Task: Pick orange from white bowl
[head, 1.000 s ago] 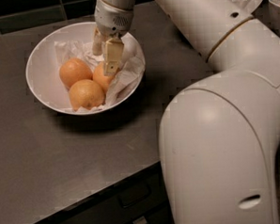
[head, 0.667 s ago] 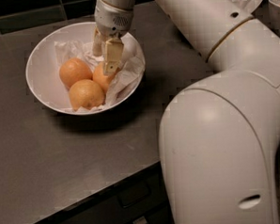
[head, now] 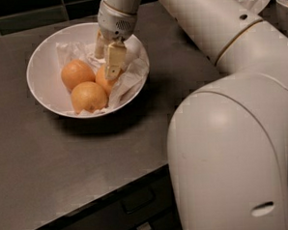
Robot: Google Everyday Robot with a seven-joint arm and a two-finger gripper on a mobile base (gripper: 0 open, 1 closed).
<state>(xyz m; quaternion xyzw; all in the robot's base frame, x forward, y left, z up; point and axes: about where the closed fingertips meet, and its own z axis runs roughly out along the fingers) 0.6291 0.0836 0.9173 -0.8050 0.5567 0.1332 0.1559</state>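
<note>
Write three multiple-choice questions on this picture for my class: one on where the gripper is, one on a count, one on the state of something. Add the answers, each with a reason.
1. Where is the gripper?
A. Over the bare counter.
B. Down in the bowl, at the rightmost orange.
C. By the drawer.

2. How many oranges lie in the bowl?
A. Two.
B. Five.
C. Three.

3. How is the paper in the bowl?
A. Crumpled.
B. Rolled into a tube.
C. Folded flat.

Answers:
1 B: it sits inside the rim, at that orange.
2 C: one at the left, one at the front, one at the right.
3 A: it is creased and bunched along the bowl's wall.
</note>
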